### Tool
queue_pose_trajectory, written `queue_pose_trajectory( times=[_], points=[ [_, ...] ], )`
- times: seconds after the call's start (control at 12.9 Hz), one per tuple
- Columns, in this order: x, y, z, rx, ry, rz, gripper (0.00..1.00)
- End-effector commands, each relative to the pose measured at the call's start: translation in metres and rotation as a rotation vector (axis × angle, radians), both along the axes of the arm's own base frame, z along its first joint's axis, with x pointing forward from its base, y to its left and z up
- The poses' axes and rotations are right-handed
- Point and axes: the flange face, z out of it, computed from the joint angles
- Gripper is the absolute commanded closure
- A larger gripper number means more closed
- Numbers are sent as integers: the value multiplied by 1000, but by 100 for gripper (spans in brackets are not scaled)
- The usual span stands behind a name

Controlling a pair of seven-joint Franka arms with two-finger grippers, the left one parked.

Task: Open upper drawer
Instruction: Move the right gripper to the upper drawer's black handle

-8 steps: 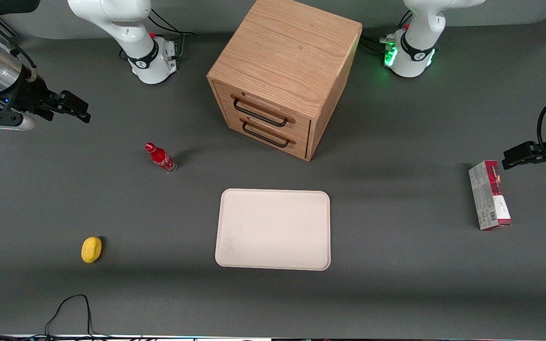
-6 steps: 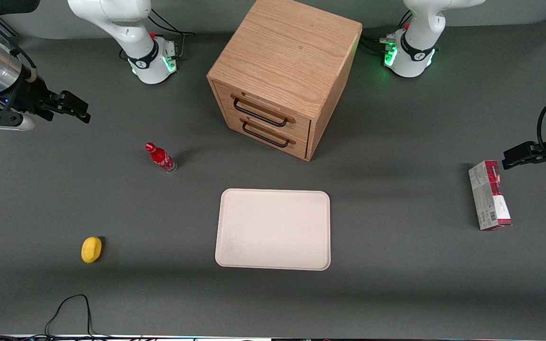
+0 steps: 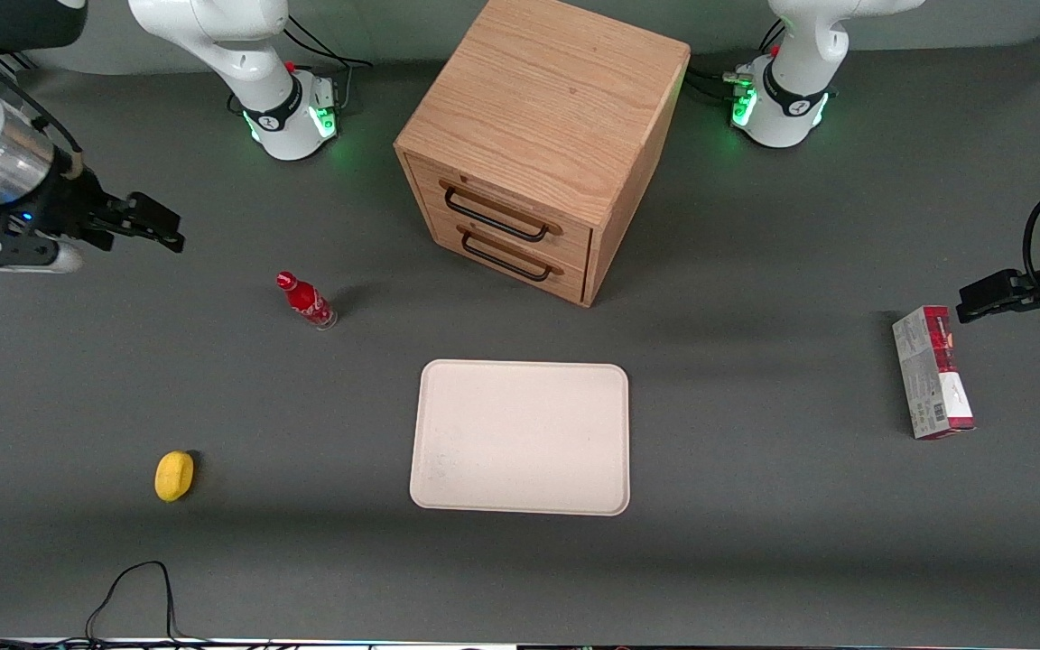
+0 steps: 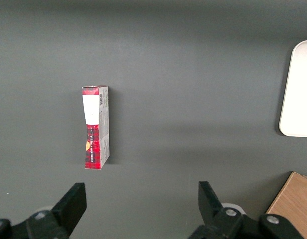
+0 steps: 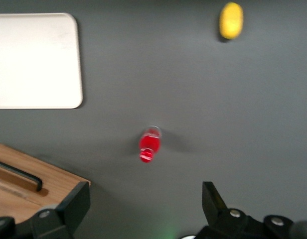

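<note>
The wooden cabinet [image 3: 547, 99] stands at the back middle of the table. Its upper drawer [image 3: 565, 233] is closed, with its black wire handle [image 3: 495, 215] above the lower drawer's handle [image 3: 506, 257]. My right gripper [image 3: 159, 226] hovers above the table, well away from the cabinet toward the working arm's end, at about the drawers' distance from the front camera. It is open and empty. In the right wrist view the gripper [image 5: 146, 199] has its fingers wide apart, with a corner of the cabinet [image 5: 24, 191] and part of a black handle [image 5: 19, 177] beside one finger.
A red bottle [image 3: 306, 301] stands between the gripper and the cabinet, nearer the front camera; it also shows in the right wrist view [image 5: 149, 143]. A cream tray [image 3: 520, 438] lies in front of the cabinet. A yellow lemon [image 3: 173, 475] and a red-and-grey box [image 3: 933, 372] lie on the table.
My right gripper has moved a little toward the cabinet and toward the front camera. The drawers have not moved.
</note>
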Motion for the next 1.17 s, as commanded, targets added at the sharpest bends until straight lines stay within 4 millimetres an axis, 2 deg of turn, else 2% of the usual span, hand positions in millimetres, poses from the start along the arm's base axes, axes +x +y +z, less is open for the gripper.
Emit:
queue_pose_trajectory(
  times=[0.0, 0.08, 0.23, 0.31, 0.39, 0.47, 0.54, 0.78, 0.93, 1.09],
  points=[
    [20, 85, -3, 61, 8, 167, 0],
    [17, 117, -4, 73, 8, 233, 0],
    [4, 171, 5, 114, -2, 343, 0],
    [-10, 208, 6, 142, 3, 420, 0],
    [-25, 241, 2, 171, 20, 510, 0],
    [-38, 268, -7, 205, 42, 636, 0],
    [-42, 288, -23, 256, 74, 760, 0],
    [-47, 310, -52, 321, 141, 861, 0],
    [-46, 315, -75, 347, 184, 919, 0],
    [-45, 317, -107, 362, 229, 979, 0]
  ],
)
